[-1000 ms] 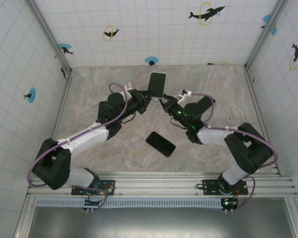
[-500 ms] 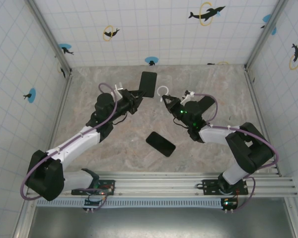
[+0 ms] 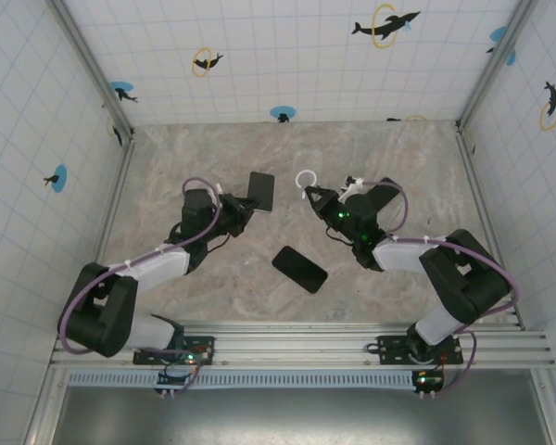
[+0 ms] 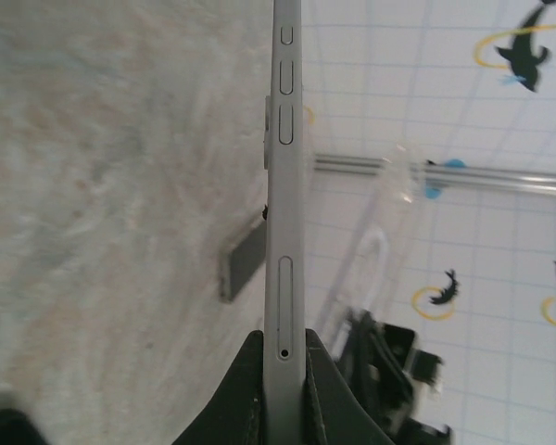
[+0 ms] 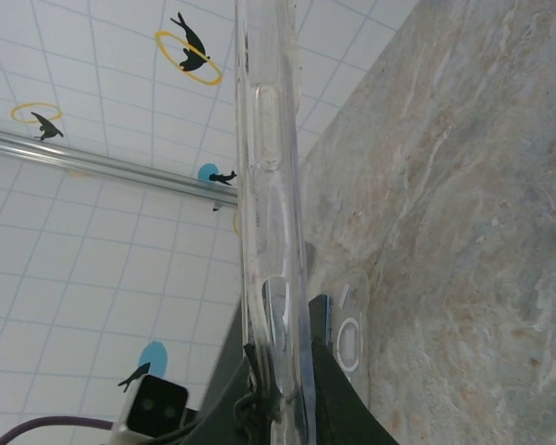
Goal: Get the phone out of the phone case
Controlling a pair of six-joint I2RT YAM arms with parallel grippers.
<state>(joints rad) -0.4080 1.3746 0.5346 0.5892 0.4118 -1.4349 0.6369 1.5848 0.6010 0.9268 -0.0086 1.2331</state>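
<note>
Marbled tabletop (image 3: 417,167) runs out from the arms' bases to a tiled back wall (image 3: 287,56). Nearest the bases lies a black slab (image 3: 299,269), phone-shaped, flat on the table and touched by neither arm.

Just beyond the slab and to its left, the left gripper (image 3: 246,205) is clamped on the phone (image 3: 261,191). The left wrist view shows the grey phone edge-on. Its side buttons and tray slot are bare with no shell around them, and dark fingers (image 4: 248,389) press on either face at its lower end.

Beyond the slab and slightly to its right, the right gripper (image 3: 312,194) is pinched on the clear phone case (image 5: 271,158). The right wrist view shows the case edge-on, see-through and hollow.

A second ago both grippers met on one dark object farther beyond the slab, with phone and case still together. Half a second ago they had drawn apart, the left carrying the dark phone and the right left with the clear shell. Now the phone has come nearer the slab and further to its left. The case hangs well apart from it, with bare table between the two.

The phone is therefore out of the case, and the main step of the task looks done. What probably remains is to set each piece down. How high the phone hangs above the table cannot be told. It is held by one end only, so it could swing or slip if lowered fast.
</note>
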